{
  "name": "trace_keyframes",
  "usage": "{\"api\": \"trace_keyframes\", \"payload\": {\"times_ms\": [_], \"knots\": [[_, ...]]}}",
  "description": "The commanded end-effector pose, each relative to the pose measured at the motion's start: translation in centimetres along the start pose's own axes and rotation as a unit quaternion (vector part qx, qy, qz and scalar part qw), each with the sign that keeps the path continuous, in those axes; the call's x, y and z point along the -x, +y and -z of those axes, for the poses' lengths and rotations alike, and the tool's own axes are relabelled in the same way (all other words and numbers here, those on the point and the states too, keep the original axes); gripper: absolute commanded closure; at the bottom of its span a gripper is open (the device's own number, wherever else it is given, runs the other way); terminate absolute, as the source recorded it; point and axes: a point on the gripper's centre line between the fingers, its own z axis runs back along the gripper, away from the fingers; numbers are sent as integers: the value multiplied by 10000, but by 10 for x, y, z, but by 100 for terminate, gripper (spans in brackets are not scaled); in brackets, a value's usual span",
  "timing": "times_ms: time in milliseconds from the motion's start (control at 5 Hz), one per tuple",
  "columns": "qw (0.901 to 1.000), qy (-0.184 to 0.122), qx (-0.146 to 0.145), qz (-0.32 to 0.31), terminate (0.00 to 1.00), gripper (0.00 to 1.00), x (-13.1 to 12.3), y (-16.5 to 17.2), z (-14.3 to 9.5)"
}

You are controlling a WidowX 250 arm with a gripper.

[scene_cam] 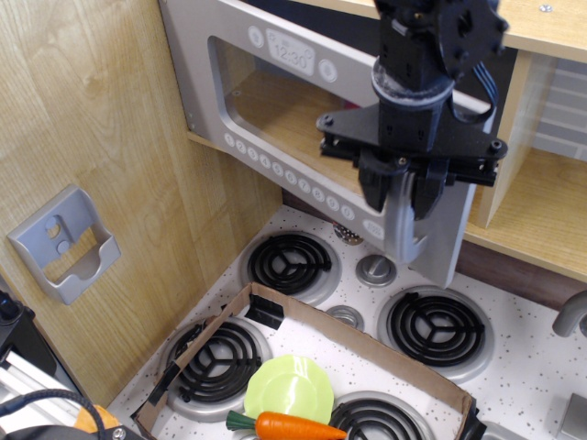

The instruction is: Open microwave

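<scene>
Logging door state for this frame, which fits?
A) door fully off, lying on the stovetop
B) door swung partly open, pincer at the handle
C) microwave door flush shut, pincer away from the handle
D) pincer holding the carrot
B: the microwave door angles out from the cabinet on its handle side, and the pincer sits at the silver handle; the carrot lies untouched by the green plate.

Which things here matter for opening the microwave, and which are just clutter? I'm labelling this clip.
Part of the job:
microwave, door swung partly out
its handle
gripper at the handle

Lying about:
carrot
green plate
cardboard tray
grey wall holder
stove burners
</scene>
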Motion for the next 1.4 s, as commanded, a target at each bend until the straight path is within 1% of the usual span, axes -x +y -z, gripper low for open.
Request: {"api": "trace_keyframes", "payload": {"times_ms": [0, 200, 400, 600, 800, 1000, 1200], "knots": [[9906, -664, 72, -1193, 0, 0, 47, -54, -17], [9839, -768, 234, -1595, 0, 0, 62, -72, -4], [9891, -772, 237, -1231, 0, 0, 54, -89, 0], [9959, -660, 361, -502, 0, 0, 31, -105, 1], [9971, -565, 460, 200, 0, 0, 7, -117, 3], [9939, -511, 651, 723, 0, 0, -14, -130, 5], [9868, -596, 657, 1357, 0, 0, -32, -133, 9]]}}
